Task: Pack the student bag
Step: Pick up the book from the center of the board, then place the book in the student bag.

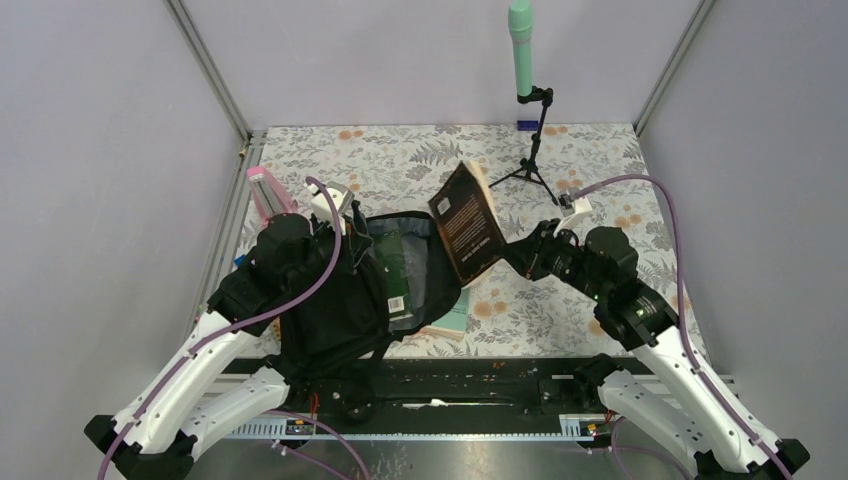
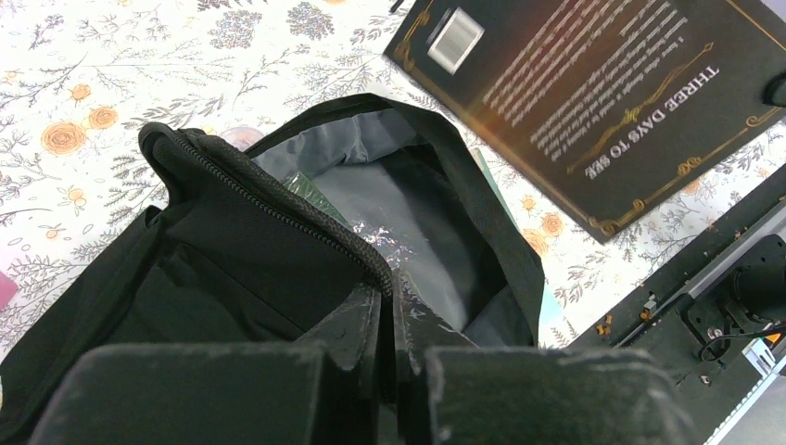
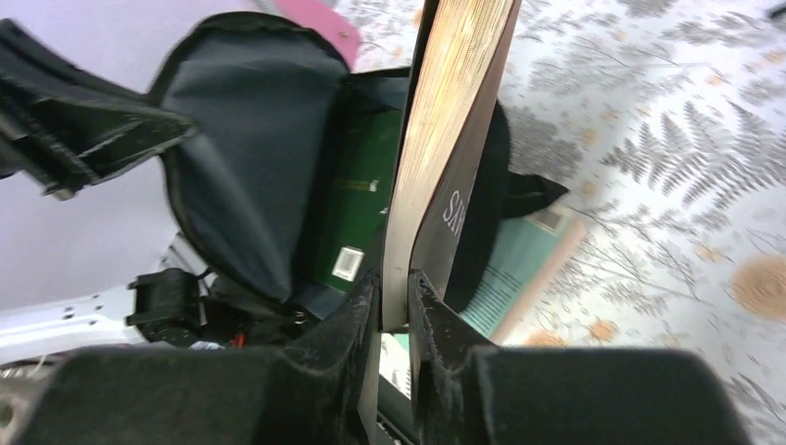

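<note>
Fingers [image 2: 357, 326] of the left gripper [image 2: 389, 311] were pinched shut on the zipped rim of the student bag [image 1: 335, 300], whose mouth gaped. A black book [image 3: 461, 176] was clamped by its lower edge in the narrowly set right gripper [image 3: 397, 297], upright, just right of the bag's mouth. A green book [image 1: 396, 268] was lodged inside the bag; a teal book [image 1: 458, 318] was partly covered by its right edge. The bag itself was laid on the floral table [image 1: 400, 150].

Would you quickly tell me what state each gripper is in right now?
Left gripper: closed, pinching the student bag at its zipped rim.
Right gripper: closed on the black book.
</note>
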Available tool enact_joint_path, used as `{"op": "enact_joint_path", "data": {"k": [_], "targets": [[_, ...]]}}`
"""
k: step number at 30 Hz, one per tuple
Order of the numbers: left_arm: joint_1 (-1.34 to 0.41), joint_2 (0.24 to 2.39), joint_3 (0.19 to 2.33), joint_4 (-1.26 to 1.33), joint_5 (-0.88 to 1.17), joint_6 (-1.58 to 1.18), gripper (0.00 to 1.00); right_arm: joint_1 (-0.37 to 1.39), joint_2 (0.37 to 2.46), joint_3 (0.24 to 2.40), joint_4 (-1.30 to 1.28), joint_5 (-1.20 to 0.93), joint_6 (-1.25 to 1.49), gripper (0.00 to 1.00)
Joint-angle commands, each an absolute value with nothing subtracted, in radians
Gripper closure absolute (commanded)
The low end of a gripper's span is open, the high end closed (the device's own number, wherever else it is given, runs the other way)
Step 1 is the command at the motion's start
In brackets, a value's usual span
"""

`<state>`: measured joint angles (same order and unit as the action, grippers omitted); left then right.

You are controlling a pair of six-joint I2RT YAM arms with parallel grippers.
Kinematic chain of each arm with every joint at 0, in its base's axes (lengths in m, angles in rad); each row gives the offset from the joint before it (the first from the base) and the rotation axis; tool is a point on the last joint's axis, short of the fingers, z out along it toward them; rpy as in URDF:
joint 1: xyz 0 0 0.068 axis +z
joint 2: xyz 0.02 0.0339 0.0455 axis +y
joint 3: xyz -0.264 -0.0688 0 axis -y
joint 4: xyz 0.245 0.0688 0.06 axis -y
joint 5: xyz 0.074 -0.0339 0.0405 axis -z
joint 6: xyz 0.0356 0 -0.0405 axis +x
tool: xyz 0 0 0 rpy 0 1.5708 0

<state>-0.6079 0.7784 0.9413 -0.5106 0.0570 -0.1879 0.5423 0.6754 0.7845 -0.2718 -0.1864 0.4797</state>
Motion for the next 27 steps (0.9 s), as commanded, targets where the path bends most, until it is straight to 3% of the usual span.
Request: {"op": "enact_joint_path", "data": {"k": [1, 13, 27], "targets": [[-0.602, 0.754, 0.951, -0.393, 0.081, -0.178, 1.00, 0.567, 0.684, 0.842, -0.014, -0.315, 0.506, 1.00], [-0.597, 0.762, 0.950, -0.389, 0.092, -0.181, 1.00, 0.788, 0.813, 0.812, 0.157, -0.137, 0.578, 1.00], [-0.592, 0.766, 0.949, -0.387, 0.096, -0.183, 1.00, 0.874, 0.922, 0.695, 0.373, 0.070, 0.762, 1.00]]}}
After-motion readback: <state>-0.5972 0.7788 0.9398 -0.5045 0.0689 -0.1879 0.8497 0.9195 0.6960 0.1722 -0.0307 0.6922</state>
